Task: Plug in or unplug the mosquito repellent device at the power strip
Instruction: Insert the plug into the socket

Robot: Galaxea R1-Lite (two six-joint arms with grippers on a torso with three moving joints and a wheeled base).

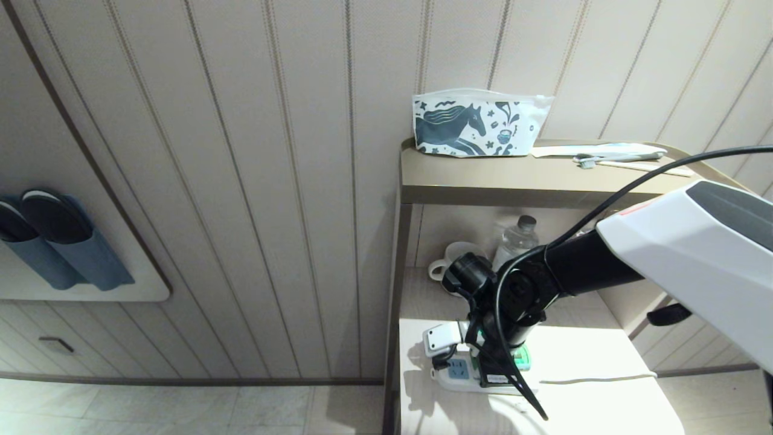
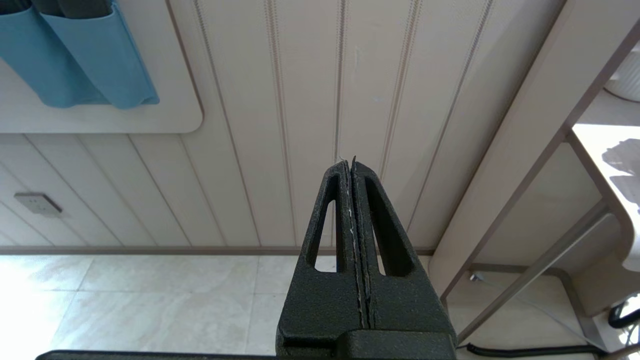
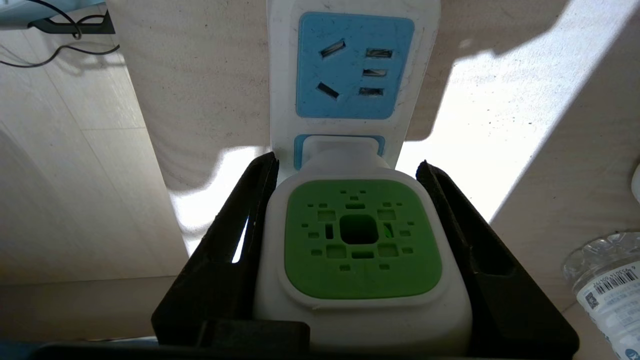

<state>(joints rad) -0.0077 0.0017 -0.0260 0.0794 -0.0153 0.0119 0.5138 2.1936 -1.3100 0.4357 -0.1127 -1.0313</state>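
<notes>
Right gripper [image 3: 350, 200] clamps mosquito repellent device [image 3: 362, 240], seated in power strip [image 3: 350, 65] near shelf [image 1: 592, 362] front-left edge. White wrist camera sits above strip; mug [image 1: 450, 257], water bottle [image 1: 513, 241] behind. Left gripper [image 2: 352, 170] pressed closed, parked by wall.

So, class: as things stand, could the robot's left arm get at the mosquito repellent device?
Probably not. The left claw hangs shut out by the wall, away from the shelf, and the right claw already clamps the mosquito repellent device at the power strip.
</notes>
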